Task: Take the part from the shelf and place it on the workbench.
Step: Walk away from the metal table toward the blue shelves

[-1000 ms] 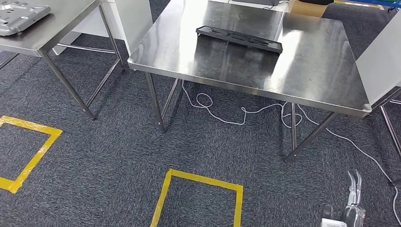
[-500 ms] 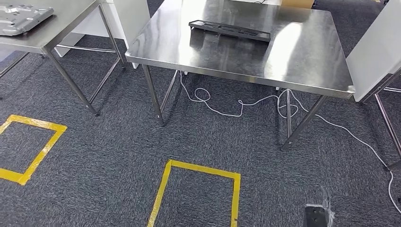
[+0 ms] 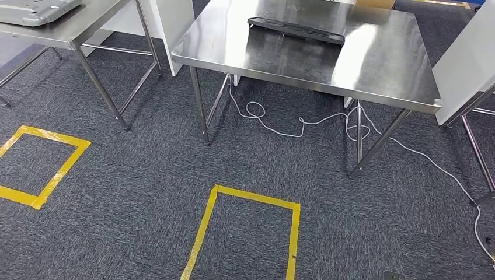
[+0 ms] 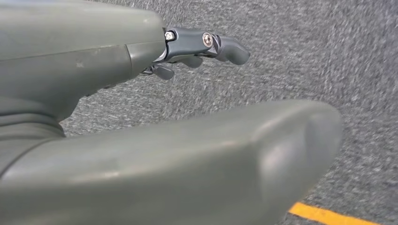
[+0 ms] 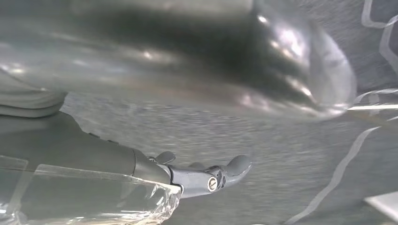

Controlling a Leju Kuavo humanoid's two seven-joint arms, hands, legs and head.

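Observation:
The black flat part [image 3: 296,30] lies on the steel workbench [image 3: 379,70] near its far side, in the head view. My left hand [image 4: 155,154] hangs over the grey carpet, thumb and dark fingers [image 4: 206,44] apart, holding nothing. Over the carpet too, my right hand [image 5: 141,70] has its thumb spread from the fingers [image 5: 211,176] and nothing between them; that picture is blurred. Both hands are far from the part.
A second steel table [image 3: 70,29] at the left carries a grey metal piece [image 3: 35,9]. A white cable [image 3: 303,125] loops on the floor under the workbench. Yellow tape squares [image 3: 251,198] mark the carpet. White panels [image 3: 461,64] stand at the right.
The whole head view has shifted as the camera moved. My right hand, seen at the lower right a second ago, has dropped until only its tip shows at the picture's bottom edge. The part stays on the workbench.

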